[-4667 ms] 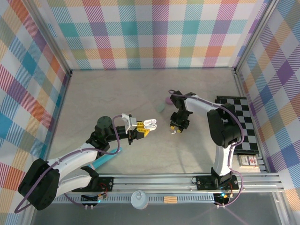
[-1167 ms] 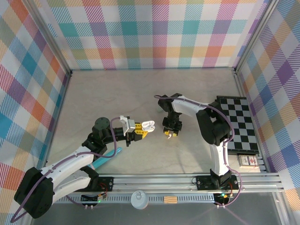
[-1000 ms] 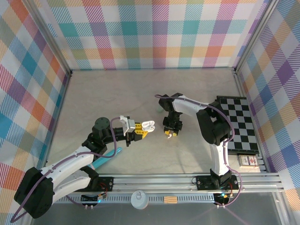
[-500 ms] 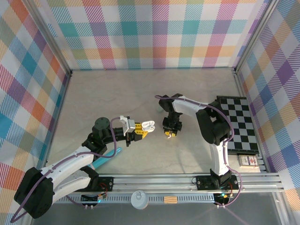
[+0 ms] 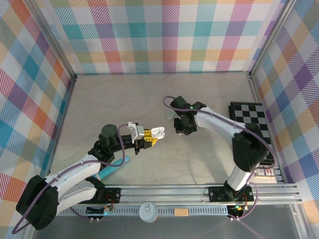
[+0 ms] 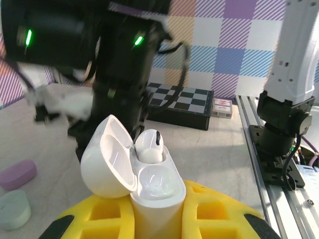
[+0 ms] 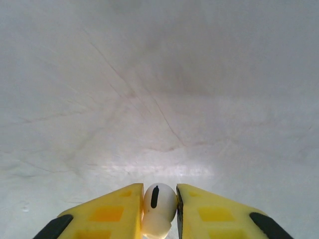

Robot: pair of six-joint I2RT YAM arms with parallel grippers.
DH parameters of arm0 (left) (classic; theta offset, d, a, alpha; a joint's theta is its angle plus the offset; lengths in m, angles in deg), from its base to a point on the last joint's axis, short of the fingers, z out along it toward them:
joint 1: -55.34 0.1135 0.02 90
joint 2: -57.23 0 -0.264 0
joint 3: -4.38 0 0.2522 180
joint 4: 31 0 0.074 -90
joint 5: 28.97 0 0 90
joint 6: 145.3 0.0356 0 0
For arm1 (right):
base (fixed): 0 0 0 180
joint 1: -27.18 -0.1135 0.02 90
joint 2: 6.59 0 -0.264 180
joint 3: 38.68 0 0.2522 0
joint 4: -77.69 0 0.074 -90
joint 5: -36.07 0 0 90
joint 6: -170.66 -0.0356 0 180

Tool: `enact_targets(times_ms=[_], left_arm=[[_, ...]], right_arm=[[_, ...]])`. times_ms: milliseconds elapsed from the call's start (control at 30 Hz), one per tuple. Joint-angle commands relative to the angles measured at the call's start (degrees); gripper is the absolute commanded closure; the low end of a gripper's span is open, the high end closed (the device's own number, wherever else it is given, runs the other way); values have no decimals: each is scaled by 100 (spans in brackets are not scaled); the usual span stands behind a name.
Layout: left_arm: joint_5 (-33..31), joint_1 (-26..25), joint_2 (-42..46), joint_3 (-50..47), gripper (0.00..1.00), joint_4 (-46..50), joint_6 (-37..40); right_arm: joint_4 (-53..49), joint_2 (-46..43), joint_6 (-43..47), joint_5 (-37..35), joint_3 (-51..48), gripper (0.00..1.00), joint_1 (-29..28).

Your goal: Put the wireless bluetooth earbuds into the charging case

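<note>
Far left in your top view, a long turquoise plastic stick point(image 5: 112, 169) lies on the table beside the left arm. To its right, your left gripper point(image 5: 149, 136) has its yellow pads clamped on the glossy white pebble-shaped charging case point(image 5: 158, 132). In the left wrist view that gripper point(image 6: 157, 215) holds the case point(image 6: 152, 191) upright, with its rounded lid point(image 6: 107, 160) hinged open to the left. One small white stemmed plastic earbud point(image 6: 148, 145) already sits in the far socket, and the near socket is bare. At that view's left edge, a pastel purple pill-shaped case point(image 6: 17, 174) and a mint green one point(image 6: 12, 209) rest on the table.

Further right, your right gripper point(image 5: 182, 125) hangs near the open case, apart from it. Its wrist view shows the gripper point(image 7: 159, 209) pinched on a second white earbud point(image 7: 158, 200) above the pale tabletop point(image 7: 159, 89).

Far right lies a black-and-white chequered board point(image 5: 251, 130).
</note>
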Motion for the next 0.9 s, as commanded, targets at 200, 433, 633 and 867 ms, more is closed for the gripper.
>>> enact_targets(times_ms=[200, 433, 633, 867], left_arm=[[-226, -23, -333, 264, 100, -368, -191], [-384, -113, -395, 414, 100, -310, -200], [-1687, 52, 42, 131, 100, -117, -213], [-2260, 892, 285, -188, 100, -412, -579]], right_arm=[[1429, -1637, 1682, -671, -437, 75, -101], [1123, -1770, 1502, -566, -439, 75, 16], [1375, -1445, 962, 690, -687, 60, 243], [2153, -639, 613, 2204, -778, 56, 237]])
